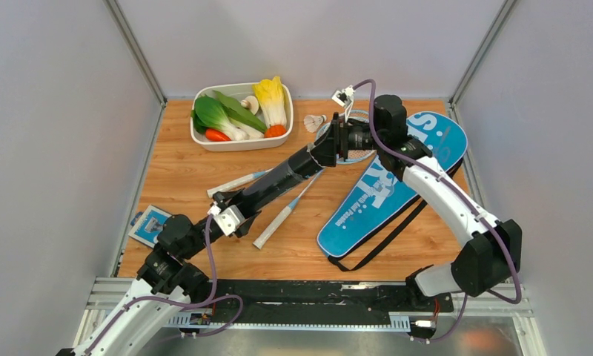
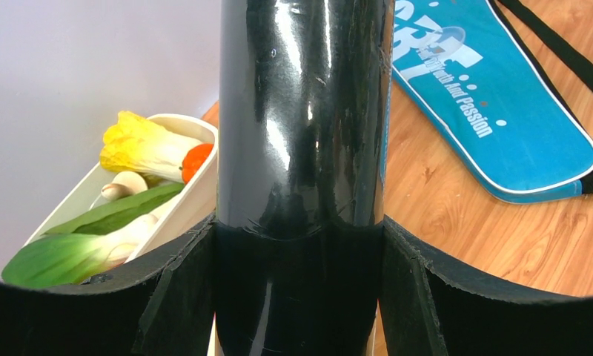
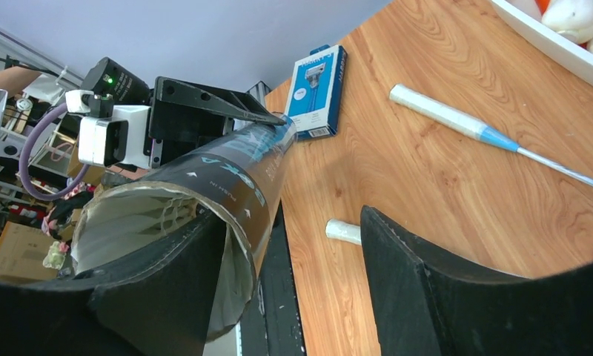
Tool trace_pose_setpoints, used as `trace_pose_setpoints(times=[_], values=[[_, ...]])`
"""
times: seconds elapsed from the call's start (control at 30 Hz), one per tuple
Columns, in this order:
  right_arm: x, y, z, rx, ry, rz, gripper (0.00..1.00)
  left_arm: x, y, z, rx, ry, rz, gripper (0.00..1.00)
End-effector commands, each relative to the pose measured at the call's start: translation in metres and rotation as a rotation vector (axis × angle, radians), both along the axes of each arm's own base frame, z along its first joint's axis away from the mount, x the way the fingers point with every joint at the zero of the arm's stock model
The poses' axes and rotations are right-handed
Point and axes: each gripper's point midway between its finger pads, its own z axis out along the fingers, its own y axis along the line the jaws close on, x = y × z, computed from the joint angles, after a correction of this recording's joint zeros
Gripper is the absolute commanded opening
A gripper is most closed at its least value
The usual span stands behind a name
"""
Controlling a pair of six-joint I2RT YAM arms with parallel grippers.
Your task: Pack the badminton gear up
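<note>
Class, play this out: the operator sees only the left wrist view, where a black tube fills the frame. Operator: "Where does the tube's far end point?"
Observer: The tube has its open mouth at the right hand, which is open.
Operator: Anything inside it?
Observer: Yes, the right wrist view shows white feathers inside the mouth.
Operator: Any gear not packed yet?
Observer: One shuttlecock lies loose beside the tray.
</note>
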Motion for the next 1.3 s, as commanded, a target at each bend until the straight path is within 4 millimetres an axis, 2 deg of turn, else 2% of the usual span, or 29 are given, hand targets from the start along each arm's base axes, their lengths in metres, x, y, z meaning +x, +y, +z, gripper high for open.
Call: trace_pose_setpoints(times=[0.0,0.17,0.3,0.4,0.63,0.8,0.87,1.0,1.13,1.27], values=[[-0.004,0.018,0.009,0.000,-0.048,0.044,0.69,-0.001,-0.001,0.038,-0.082,-0.105,-0.007,0.38],[-0.001,0.025,0.000,-0.019,-0.032,0.036,0.65,-0.001,-0.001,0.039,-0.083,-0.107,-0.009,0.38],[0.001,0.022,0.009,-0.016,-0.050,0.009,0.65,-0.002,0.000,0.039,-0.086,-0.108,-0.005,0.38],[0.008,0.011,0.025,-0.003,-0.076,-0.072,0.69,0.002,0.004,0.040,-0.086,-0.107,0.024,0.38],[0.030,-0.028,0.073,0.039,-0.209,-0.309,0.76,0.011,0.017,0.042,-0.088,-0.109,0.118,0.38],[0.054,-0.044,0.088,0.061,-0.281,-0.452,0.77,0.015,0.025,0.046,-0.099,-0.117,0.168,0.38],[0.074,-0.051,0.091,0.068,-0.315,-0.555,0.77,0.015,0.030,0.050,-0.110,-0.128,0.189,0.38],[0.131,-0.071,0.074,0.021,-0.363,-0.794,0.75,0.011,0.037,0.063,-0.158,-0.164,0.212,0.39],[0.194,-0.085,0.028,-0.129,-0.371,-0.980,0.73,0.004,0.041,0.077,-0.212,-0.203,0.203,0.39],[0.246,-0.089,-0.018,-0.282,-0.381,-1.076,0.71,-0.003,0.044,0.086,-0.247,-0.231,0.194,0.39]])
